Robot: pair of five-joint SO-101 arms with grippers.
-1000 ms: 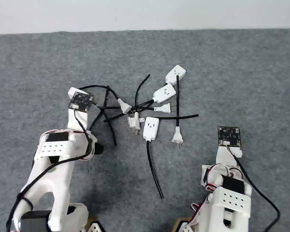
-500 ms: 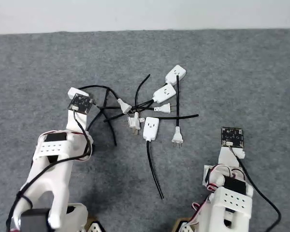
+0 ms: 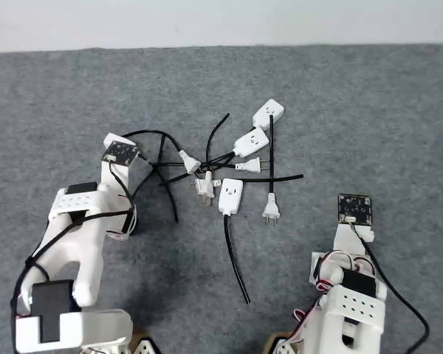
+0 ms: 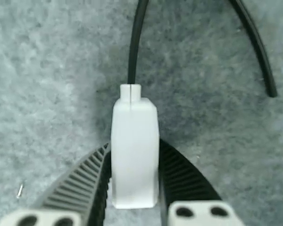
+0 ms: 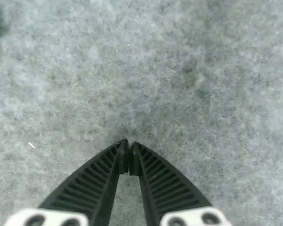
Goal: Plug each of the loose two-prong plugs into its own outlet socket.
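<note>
My left hand (image 4: 134, 151) is clenched on a white cord end (image 4: 134, 125), one ribbed finger (image 4: 92, 176) pressed to each long side. It is blocky like the outlet sockets, but its face is turned away from me, so I cannot confirm slots. I also cannot tell whether it rests on the grey table (image 4: 47, 70) or sits just off it. Its own black cable (image 4: 134, 42) runs straight away from the hand, and a second black cable (image 4: 254, 44) cuts across nearby and ends in a loose tip. From the high view, the left arm (image 3: 77, 236) sits at the left edge of the tangle. Crossed black cables (image 3: 159, 166) lie just right of its wrist, between it and everything else. Three outlet sockets lie in the middle: a far socket (image 3: 269, 113), a middle socket (image 3: 251, 141) just beside it, and a near socket (image 3: 230, 196) with its cord trailing towards me. Loose two-prong plugs are scattered among them. One plug (image 3: 190, 161) lies left of the group and one plug (image 3: 204, 187) is just left of the near socket. A third plug (image 3: 249, 165) lies between the middle and near sockets, and a fourth plug (image 3: 271, 210) is to the right on a straight cord. The right arm (image 3: 351, 295) is near me on the right, well apart from the tangle. My right hand (image 5: 128, 159) has its fingertips pinched together on nothing, over bare table.
</note>
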